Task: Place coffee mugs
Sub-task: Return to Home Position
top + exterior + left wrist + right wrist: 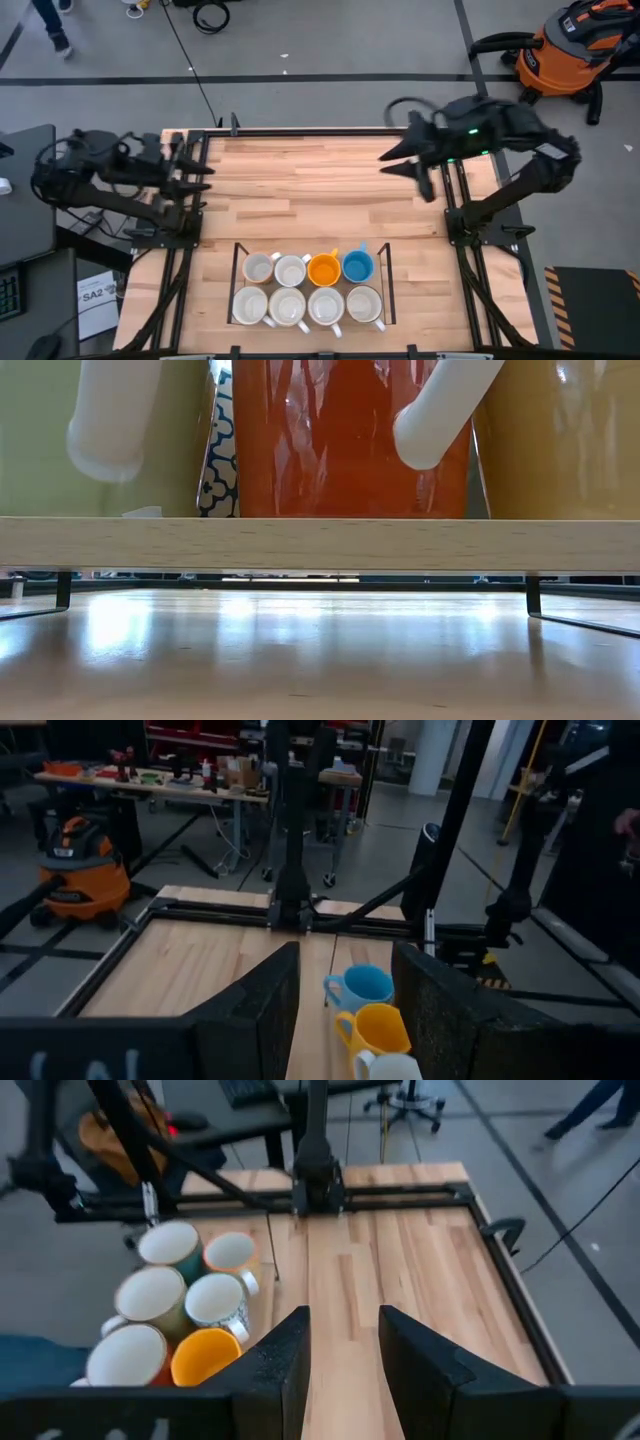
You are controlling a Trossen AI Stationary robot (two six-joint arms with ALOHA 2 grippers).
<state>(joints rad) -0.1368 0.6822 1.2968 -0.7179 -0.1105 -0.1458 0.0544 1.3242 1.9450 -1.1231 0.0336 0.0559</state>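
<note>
Eight handled ceramic mugs in two rows on black-framed wooden shelf, blue mug beside orange-yellow mug, left gripper and right gripper above opposite edges of pale wooden table, fingers of both parted, holding nothing.

Your wooden table carries a black-framed shelf at the middle of its near edge. The shelf's pale board stands on thin black legs, clear of the tabletop. On it you've got eight coffee mugs, two rows of four. Far row: cream, white, orange-yellow mug, blue mug. Near row: all pale inside, coloured outside.
</note>
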